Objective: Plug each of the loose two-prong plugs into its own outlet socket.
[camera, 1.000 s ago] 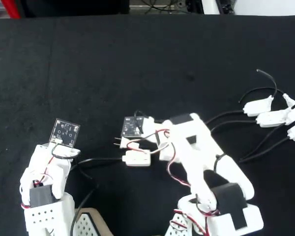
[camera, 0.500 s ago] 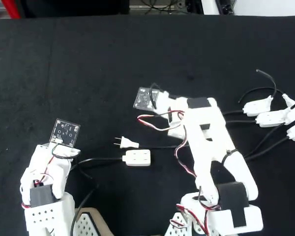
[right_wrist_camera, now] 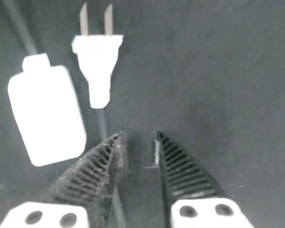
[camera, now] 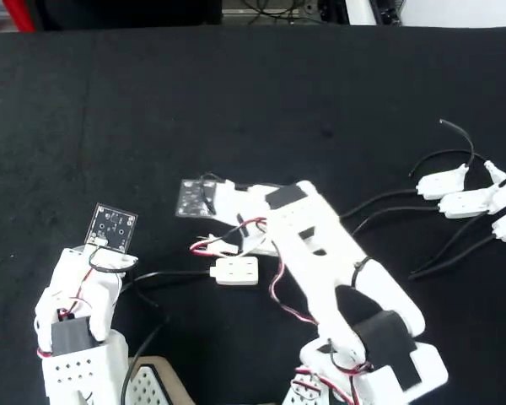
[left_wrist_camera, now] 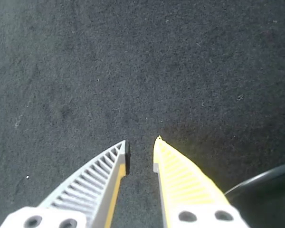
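High view: the right arm (camera: 320,253) lay stretched across the black cloth-covered table (camera: 236,101), wrist over the white two-prong plug (camera: 223,247). The plug lay flat just beside the white rectangular outlet socket block (camera: 234,270), the two apart, and nothing was seated in that socket. The left arm (camera: 76,295) sat folded at the near corner, well apart, so the right arm was plainly nearer. More white plugs and sockets on black cords (camera: 468,198) bunched at the far right edge.

Left wrist view: the left gripper (left_wrist_camera: 141,142) hung over bare cloth, its grey and yellow fingers a narrow gap apart and empty. A black cable (left_wrist_camera: 266,178) curved past one corner.

Right wrist view: the right gripper (right_wrist_camera: 137,137) also showed a slim gap and held nothing. The plug lay ahead and to the left of the tips, its long axis roughly in line with the gripper, prongs pointing away and cord end nearest. The socket block lay alongside. The grab looked to call for a short advance onto the plug's body; which socket face carried the slots could not be told.
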`<state>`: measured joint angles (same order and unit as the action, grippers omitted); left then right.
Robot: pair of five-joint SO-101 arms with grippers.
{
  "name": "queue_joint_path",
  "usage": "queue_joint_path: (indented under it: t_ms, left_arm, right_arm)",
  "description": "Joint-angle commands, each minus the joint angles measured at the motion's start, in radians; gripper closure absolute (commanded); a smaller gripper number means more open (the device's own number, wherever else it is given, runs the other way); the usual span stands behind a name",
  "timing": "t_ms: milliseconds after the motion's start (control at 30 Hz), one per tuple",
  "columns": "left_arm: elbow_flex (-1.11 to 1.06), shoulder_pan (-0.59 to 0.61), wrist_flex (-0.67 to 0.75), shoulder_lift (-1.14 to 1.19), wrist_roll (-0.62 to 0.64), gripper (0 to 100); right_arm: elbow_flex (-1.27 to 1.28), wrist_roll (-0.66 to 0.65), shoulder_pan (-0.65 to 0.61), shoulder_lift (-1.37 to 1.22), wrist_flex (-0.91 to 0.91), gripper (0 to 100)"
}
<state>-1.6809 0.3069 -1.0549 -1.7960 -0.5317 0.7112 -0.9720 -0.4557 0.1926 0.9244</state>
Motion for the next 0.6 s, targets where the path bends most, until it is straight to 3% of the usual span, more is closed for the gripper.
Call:
queue_joint_path:
  t_ms: [0, 133, 267, 567]
  left_arm:
    - [-0.019, 0.002, 0.012, -0.006, -0.008, 89]
    - [-0.019, 0.002, 0.012, -0.006, -0.008, 89]
    - [-0.019, 0.004, 0.012, -0.006, -0.009, 89]
    - [-0.019, 0.004, 0.012, -0.006, -0.009, 89]
  right_arm:
    - [-0.079, 0.048, -0.066, -0.010, -0.018, 89.7]
    - [-0.071, 0.110, -0.152, -0.111, -0.109, 89.7]
    - [-0.099, 0.130, -0.160, -0.252, -0.193, 89.7]
    - [-0.174, 0.132, -0.164, -0.328, -0.126, 89.8]
